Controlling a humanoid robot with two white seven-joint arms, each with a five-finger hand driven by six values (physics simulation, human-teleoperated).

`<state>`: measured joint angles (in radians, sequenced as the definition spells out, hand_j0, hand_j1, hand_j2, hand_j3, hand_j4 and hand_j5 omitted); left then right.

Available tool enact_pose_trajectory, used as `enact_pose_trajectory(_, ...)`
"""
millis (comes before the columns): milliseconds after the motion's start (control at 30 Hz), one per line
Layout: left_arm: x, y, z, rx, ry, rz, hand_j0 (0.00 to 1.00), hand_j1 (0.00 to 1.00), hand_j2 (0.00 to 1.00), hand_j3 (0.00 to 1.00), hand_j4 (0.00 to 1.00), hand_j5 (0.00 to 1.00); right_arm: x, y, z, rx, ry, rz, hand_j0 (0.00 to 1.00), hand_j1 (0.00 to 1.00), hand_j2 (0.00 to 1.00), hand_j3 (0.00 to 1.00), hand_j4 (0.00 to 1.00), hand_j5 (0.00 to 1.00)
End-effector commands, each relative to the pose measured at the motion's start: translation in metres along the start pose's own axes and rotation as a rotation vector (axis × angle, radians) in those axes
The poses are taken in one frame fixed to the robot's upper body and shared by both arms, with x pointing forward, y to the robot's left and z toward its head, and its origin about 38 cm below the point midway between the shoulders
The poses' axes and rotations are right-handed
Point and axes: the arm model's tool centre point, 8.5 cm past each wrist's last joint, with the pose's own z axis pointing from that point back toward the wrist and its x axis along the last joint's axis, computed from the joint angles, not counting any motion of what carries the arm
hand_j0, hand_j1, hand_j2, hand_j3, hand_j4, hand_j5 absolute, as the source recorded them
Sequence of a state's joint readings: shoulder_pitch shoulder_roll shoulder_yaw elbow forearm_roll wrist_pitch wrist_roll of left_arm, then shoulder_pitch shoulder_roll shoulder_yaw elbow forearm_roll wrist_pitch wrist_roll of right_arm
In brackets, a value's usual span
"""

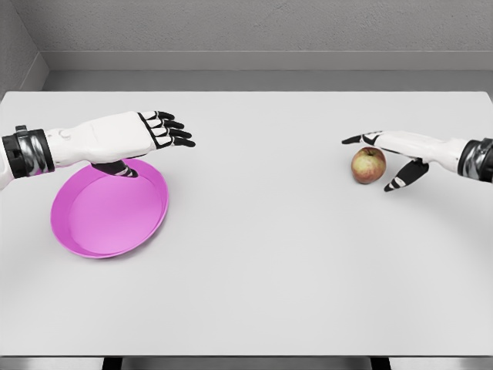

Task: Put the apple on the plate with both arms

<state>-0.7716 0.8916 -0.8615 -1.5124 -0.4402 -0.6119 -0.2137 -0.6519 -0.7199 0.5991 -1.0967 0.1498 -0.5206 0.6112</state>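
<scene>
From the head view, a wide pale grey surface (254, 262) fills most of the picture, with a grey wall behind it.

On the left side lies the pink plate (108, 220), round and shallow, resting on the surface and seemingly tilted a little, its near rim lower in the picture. The left robot hand (150, 132) comes in from the left edge on a white forearm with a black and grey wrist band. It sits over the far rim of the plate, palm down, its four black-tipped fingers (176, 132) stretched out and pointing right, not curled around anything. Its thumb (119, 168) reaches down at the plate's far rim; whether it touches the rim cannot be told.

On the right side the apple (369, 165), red and yellow-green, stands on the surface, well apart from the plate. The right robot hand (397, 154) comes in from the right edge and hangs just beside the apple. Its fingers are spread: one points left above the top of the apple, and another angles down to the right of the fruit. It does not clasp the apple, and contact cannot be judged.
</scene>
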Motion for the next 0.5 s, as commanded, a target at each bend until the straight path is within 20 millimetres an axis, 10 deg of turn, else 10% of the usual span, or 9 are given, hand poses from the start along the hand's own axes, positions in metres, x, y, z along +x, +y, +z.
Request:
enact_pose_trajectory(0, -0.001, 0.0, 0.001, 0.003, 0.004, 0.006, 1.0, 1.0, 1.0, 1.0, 1.0, 1.0, -0.003, 0.003, -0.002, 0.004, 0.007, -0.011, 1.0, 1.0, 1.0, 1.0, 1.0, 1.0)
enact_pose_trajectory(467, -0.001, 0.0, 0.001, 0.003, 0.004, 0.006, 1.0, 1.0, 1.0, 1.0, 1.0, 1.0, -0.006, 0.004, -0.013, 0.018, 0.017, -0.019, 1.0, 1.0, 1.0, 1.0, 1.0, 1.0)
